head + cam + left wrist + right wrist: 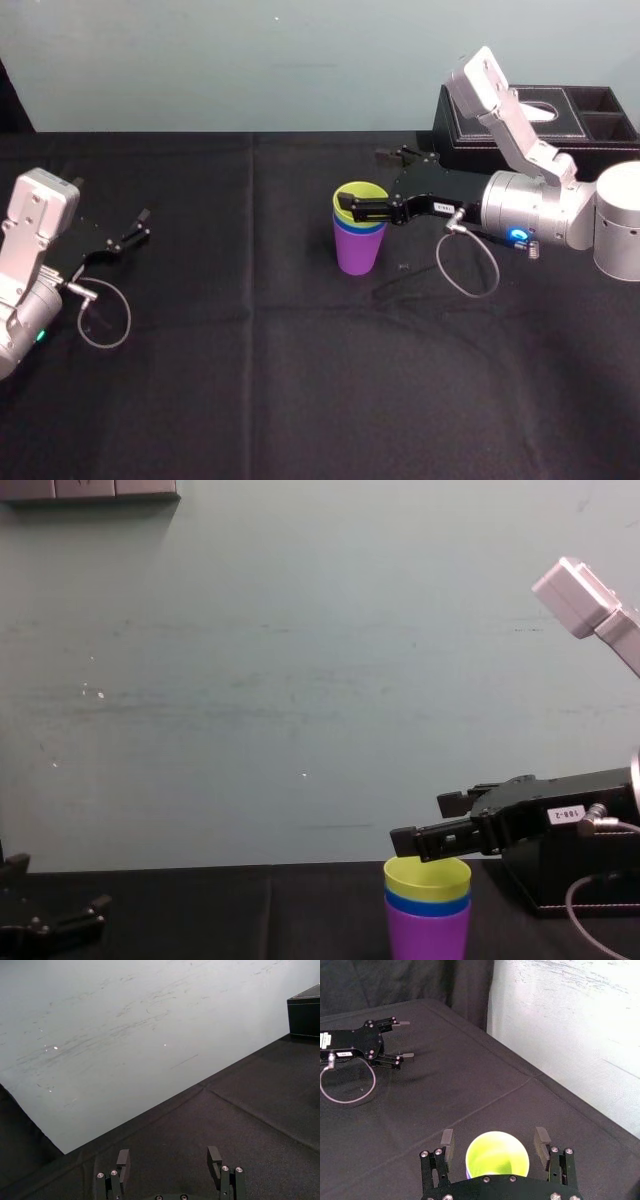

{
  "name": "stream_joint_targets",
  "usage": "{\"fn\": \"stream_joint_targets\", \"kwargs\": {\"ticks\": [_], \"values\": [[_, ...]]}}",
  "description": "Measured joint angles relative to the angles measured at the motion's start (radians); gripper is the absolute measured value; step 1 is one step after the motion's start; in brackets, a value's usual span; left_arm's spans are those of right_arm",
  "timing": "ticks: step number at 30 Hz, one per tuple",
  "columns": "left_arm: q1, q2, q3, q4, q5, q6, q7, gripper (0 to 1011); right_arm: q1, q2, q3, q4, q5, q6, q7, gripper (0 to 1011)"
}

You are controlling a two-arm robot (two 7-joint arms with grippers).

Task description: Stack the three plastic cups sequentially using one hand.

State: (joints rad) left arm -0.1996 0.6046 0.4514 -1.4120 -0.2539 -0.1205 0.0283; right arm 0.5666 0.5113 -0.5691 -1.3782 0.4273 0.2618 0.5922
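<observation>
Towards the far edge of the surface (pixel 250 380), a little right of its middle, the three cups stand nested upright: the purple cup (pixel 427 935) at the bottom, the blue cup (pixel 428 906) showing as a band above it, and the yellow-green cup (pixel 428 877) seated on top. The right gripper (pixel 494 1137) hangs at the top cup's rim, its fingers spread to either side and clear of the plastic, holding nothing. The left gripper (pixel 146 224) lies near the left edge, also open. A black tissue box (pixel 560 115) sits at the far right corner.

I'd guess these cups are light, fairly stiff and slick, so the stack would tip at a nudge. The tapered wall just under the rim looks like the safest place to grip.
</observation>
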Motion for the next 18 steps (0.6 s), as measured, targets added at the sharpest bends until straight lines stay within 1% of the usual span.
{"fn": "stream_joint_targets", "kwargs": {"ticks": [4, 9, 10, 12, 13, 15, 16, 18], "values": [[0.0, 0.0, 0.0, 0.0, 0.0, 0.0, 0.0, 1011, -0.008, 0.004, 0.009, -0.014, 0.0, 0.002, -0.011, 1003], [0.0, 0.0, 0.0, 0.0, 0.0, 0.0, 0.0, 1011, -0.031, 0.017, 0.045, -0.044, 0.015, -0.002, -0.044, 1003], [0.0, 0.0, 0.0, 0.0, 0.0, 0.0, 0.0, 1011, -0.041, 0.023, 0.06, -0.055, 0.02, -0.006, -0.057, 1003], [0.0, 0.0, 0.0, 0.0, 0.0, 0.0, 0.0, 1011, -0.05, 0.03, 0.074, -0.065, 0.024, -0.008, -0.068, 1003], [0.0, 0.0, 0.0, 0.0, 0.0, 0.0, 0.0, 1011, -0.062, 0.038, 0.091, -0.073, 0.029, -0.01, -0.082, 1003], [0.0, 0.0, 0.0, 0.0, 0.0, 0.0, 0.0, 1011, -0.071, 0.044, 0.105, -0.079, 0.032, -0.013, -0.093, 1003], [0.0, 0.0, 0.0, 0.0, 0.0, 0.0, 0.0, 1011, -0.084, 0.051, 0.122, -0.085, 0.037, -0.017, -0.105, 1003], [0.0, 0.0, 0.0, 0.0, 0.0, 0.0, 0.0, 1011, -0.097, 0.057, 0.138, -0.089, 0.041, -0.023, -0.116, 1003]]}}
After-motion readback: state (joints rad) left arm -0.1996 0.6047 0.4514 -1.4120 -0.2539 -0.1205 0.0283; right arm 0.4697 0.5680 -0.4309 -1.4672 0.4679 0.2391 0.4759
